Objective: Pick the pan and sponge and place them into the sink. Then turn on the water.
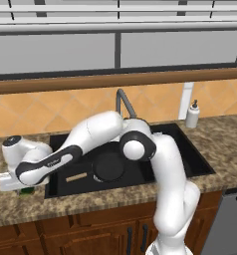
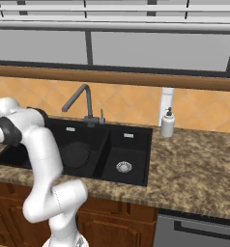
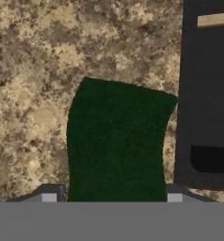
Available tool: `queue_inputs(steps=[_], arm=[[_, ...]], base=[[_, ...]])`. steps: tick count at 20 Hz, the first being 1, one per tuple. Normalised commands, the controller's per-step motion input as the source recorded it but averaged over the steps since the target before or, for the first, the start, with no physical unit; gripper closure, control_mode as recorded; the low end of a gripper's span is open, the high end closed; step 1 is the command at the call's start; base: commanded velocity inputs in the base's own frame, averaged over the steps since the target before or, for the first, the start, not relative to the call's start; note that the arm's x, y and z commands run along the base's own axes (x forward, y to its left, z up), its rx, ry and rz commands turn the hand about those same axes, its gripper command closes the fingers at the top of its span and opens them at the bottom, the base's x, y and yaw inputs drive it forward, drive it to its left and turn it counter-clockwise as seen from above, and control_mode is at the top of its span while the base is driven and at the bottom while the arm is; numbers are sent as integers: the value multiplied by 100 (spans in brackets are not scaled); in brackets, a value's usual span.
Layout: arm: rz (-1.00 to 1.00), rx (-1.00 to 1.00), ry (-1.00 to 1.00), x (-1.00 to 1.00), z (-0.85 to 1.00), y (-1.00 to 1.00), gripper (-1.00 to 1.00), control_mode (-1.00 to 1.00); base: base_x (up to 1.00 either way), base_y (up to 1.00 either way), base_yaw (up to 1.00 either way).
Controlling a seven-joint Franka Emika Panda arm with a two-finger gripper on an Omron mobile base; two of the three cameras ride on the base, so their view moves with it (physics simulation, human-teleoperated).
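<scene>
The granite tabletop (image 1: 225, 139) runs the whole width of the kitchen, under a tiled wall and a window, and carries everything else. Set into it is the black sink (image 1: 187, 149) with 2 basins; from the right base view the smaller bowl shows a round silver drain (image 2: 124, 167). A dark gooseneck faucet (image 2: 83, 99) stands behind the divider with no stream falling from it, so the water step looks not yet done. A white soap dispenser (image 1: 192, 115) sits on the tabletop near the sink's far right corner, well apart from the work.

The black frying pan (image 1: 109, 166) already lies flat in the large basin, its light-wooden handle (image 1: 76, 177) pointing toward the left wall of the bowl. That leaves the sponge as the item in hand.

The arm folds low to the left, over the strip of tabletop beside the sink's left edge. There the pincer (image 3: 112, 197) hangs straight down over the dark green sponge (image 3: 117, 141), which lies flat on the granite just beside the sink rim. The 2 fingertips (image 3: 49, 195) stand on either side of the sponge's near end, about as wide as the block; I cannot tell whether they already press it or sit just clear.

Room is tight on 1 side only: the sink edge runs close along the sponge. The carry should be short, a lift and a move over the rim into the basin, where bare floor around the pan looks enough.
</scene>
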Motion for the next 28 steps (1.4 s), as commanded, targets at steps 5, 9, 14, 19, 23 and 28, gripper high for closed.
queue_inputs(steps=[5,9,14,19,23,28], arm=[[-20,0,-2,5,62,-82,100,-100],[-17,0,0,33,16,-76,100,-100],[-15,0,0,50,0,-82,100,-100],[-13,-1,10,60,-19,-81,100,-100],[-12,-12,8,62,-59,-41,100,-100],[-9,-12,5,50,-65,-24,100,-100]], base=[[0,0,0],[0,0,0],[0,0,0],[0,0,0],[0,0,0],[0,0,0]])
